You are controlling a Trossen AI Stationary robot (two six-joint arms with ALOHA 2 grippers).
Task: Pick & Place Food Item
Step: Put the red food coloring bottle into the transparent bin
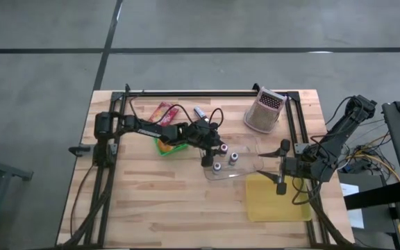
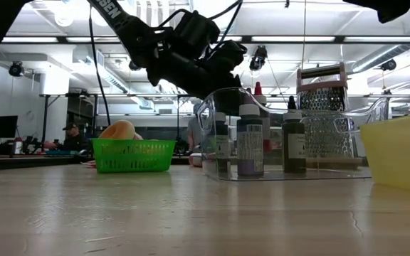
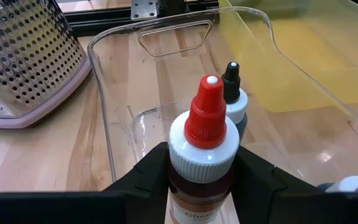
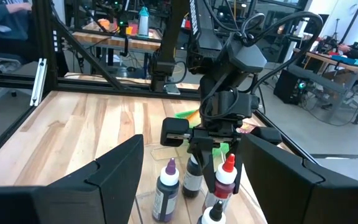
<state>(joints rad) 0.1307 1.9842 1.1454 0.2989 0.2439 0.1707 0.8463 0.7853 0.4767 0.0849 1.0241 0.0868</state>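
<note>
Red-capped bottle [image 3: 205, 134]; green basket [image 2: 134, 156]; yellow tray [image 1: 276, 199]; perforated grater [image 1: 264, 111].

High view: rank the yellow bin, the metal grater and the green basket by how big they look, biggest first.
1. yellow bin
2. metal grater
3. green basket, though the left arm covers part of it, so this place is unsure.

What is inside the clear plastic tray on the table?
The clear plastic tray holds small dropper bottles. The left pincer grips the red-capped bottle there; a black-tipped bottle stands behind it. The bottle labels and contents cannot be read, and the pincer covers the red-capped bottle's lower part.
</note>
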